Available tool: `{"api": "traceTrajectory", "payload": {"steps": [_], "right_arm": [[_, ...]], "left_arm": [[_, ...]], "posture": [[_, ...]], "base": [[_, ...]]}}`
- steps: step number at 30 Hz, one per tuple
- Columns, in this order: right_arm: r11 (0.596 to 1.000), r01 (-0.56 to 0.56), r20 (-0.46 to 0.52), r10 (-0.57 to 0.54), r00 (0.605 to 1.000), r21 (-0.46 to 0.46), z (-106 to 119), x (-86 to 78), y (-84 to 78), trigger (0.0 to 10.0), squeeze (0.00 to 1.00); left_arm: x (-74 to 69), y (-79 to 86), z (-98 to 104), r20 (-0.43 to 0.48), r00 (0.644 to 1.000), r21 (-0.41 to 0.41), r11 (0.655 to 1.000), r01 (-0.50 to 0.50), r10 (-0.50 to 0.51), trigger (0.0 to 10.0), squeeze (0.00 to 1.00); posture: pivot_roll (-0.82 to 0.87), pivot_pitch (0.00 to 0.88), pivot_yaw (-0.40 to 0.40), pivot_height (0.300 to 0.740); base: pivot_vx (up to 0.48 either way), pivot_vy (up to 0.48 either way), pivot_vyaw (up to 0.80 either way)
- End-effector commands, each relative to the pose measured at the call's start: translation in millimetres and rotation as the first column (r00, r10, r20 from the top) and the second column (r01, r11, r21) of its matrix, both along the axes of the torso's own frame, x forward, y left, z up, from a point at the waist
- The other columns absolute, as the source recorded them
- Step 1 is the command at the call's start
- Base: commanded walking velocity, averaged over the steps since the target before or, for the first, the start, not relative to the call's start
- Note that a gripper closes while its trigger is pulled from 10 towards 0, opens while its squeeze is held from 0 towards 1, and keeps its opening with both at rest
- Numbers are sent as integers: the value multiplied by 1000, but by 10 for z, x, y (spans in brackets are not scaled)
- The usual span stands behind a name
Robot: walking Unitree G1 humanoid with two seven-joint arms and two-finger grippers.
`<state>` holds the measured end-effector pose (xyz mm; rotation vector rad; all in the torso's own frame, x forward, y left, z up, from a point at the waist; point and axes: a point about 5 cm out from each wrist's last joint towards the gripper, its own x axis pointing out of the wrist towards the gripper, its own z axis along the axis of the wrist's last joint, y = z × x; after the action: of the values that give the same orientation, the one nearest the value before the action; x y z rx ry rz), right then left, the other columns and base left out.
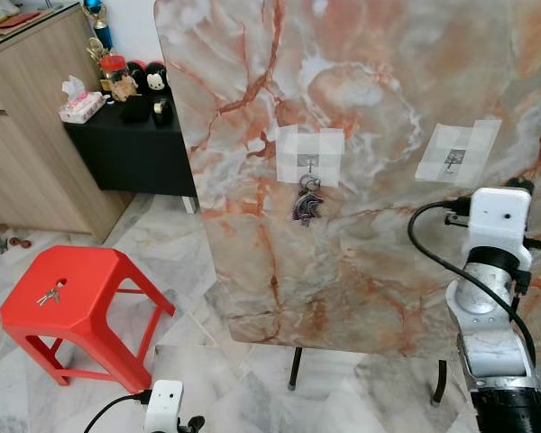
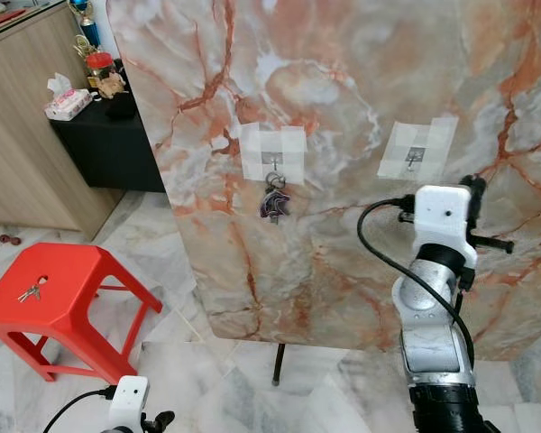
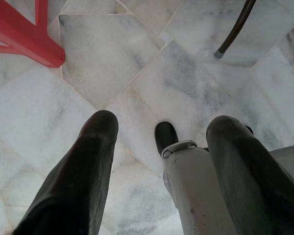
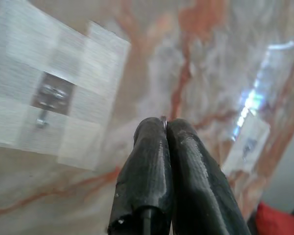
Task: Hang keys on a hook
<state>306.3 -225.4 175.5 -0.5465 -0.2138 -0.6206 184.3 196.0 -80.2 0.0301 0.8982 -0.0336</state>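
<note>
Keys on the left hook, right arm raised at the slab.
A marble slab carries three taped hooks; keys hang from the left hook. More keys lie on the red stool. The right gripper, jaws closed on a thin metal edge, is near the middle hook; the left gripper, jaws open, hangs over the floor.

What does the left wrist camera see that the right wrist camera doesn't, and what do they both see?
Left wrist view: the white marble floor, a black stand leg, and the left hand, its fingers apart. Right wrist view: the pinkish marble board, two empty hooks taped on it, and the right hand, its fingers pressed together. Both: a bit of something red, and each looks along its own hand's two black fingers.
</note>
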Motion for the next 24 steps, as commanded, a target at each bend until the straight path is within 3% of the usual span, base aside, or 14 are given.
{"api": "traceTrajectory", "payload": {"steps": [1,8,15,24], "right_arm": [[999,-17,8,17,1000,-42,40,33,18,10000,0],[970,-81,-69,67,995,-228,-97,115,85,10000,0],[960,-80,-77,62,995,-269,-158,113,86,10000,0],[911,-112,-84,85,993,-397,-207,135,156,10000,0]], "left_arm": [[-30,9,-13,-6,1000,0,1000,-4,4,10000,0],[-26,9,-11,-4,1000,-2,1000,-6,6,10000,0],[-30,14,-12,-3,1000,-2,1000,-10,10,10000,0],[-33,17,-12,-2,1000,-6,1000,-10,10,10000,0]], "posture": [[-89,19,8,740],[-84,29,8,740],[-82,34,10,740],[-83,35,12,740]], "base": [[0,0,0],[0,0,0],[0,0,0],[0,0,0]]}}
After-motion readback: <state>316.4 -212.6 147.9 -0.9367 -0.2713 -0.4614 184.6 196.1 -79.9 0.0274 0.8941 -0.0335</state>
